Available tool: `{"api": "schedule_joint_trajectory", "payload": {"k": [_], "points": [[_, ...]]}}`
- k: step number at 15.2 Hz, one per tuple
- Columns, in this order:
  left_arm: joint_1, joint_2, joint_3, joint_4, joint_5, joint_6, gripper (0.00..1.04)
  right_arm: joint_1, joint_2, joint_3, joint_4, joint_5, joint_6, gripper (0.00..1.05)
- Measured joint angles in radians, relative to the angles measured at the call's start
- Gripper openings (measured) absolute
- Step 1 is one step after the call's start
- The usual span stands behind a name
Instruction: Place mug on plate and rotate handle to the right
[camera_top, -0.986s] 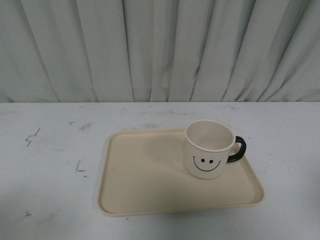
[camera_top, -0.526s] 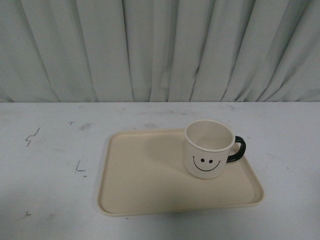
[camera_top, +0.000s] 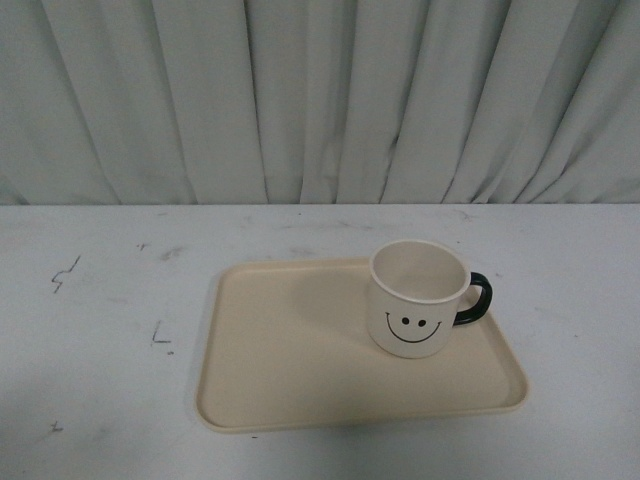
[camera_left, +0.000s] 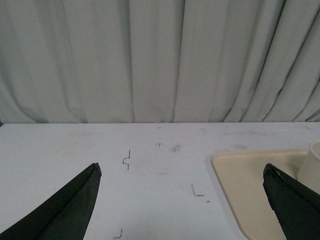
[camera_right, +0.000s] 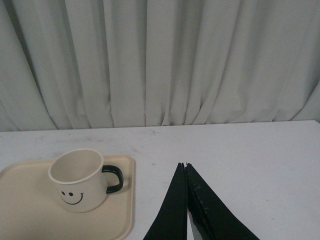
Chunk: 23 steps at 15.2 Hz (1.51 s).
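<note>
While the mug (camera_top: 418, 300) sits empty on the plate (camera_top: 290, 350), the left gripper (camera_left: 182, 172) is spread wide and the right gripper (camera_right: 185, 165) is pressed together.

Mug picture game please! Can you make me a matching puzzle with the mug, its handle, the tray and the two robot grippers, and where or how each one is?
Things:
1. mug
2. handle
3. plate
4. left gripper
5. right gripper

States:
A. jaws wide open
B. lies flat on the table
C. stands upright on the plate's right part
D. jaws closed together, holding nothing
E. black, points right in the front view

Pairs: 1-C, 2-E, 3-B, 4-A, 5-D
</note>
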Motion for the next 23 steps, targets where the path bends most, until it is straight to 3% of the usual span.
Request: {"api": "schedule_joint_trajectory", "payload": {"k": [7, 9, 17, 19, 23], "points": [[0.0, 0.0, 0.0, 0.0, 0.0, 0.0, 0.98, 0.0, -0.137, 0.0, -0.137, 0.0, 0.0, 0.02], [0.0, 0.0, 0.0, 0.0, -0.001, 0.0, 0.98, 0.0, -0.301, 0.0, -0.311, -0.001, 0.0, 0.02], [0.0, 0.0, 0.0, 0.0, 0.0, 0.0, 0.98, 0.0, -0.304, 0.0, -0.315, -0.001, 0.002, 0.03], [0.0, 0.0, 0.0, 0.0, 0.0, 0.0, 0.98, 0.0, -0.304, 0.0, -0.315, -0.001, 0.002, 0.08], [0.0, 0.0, 0.0, 0.0, 0.0, 0.0, 0.98, 0.0, -0.304, 0.0, -0.315, -0.001, 0.002, 0.55]]}}
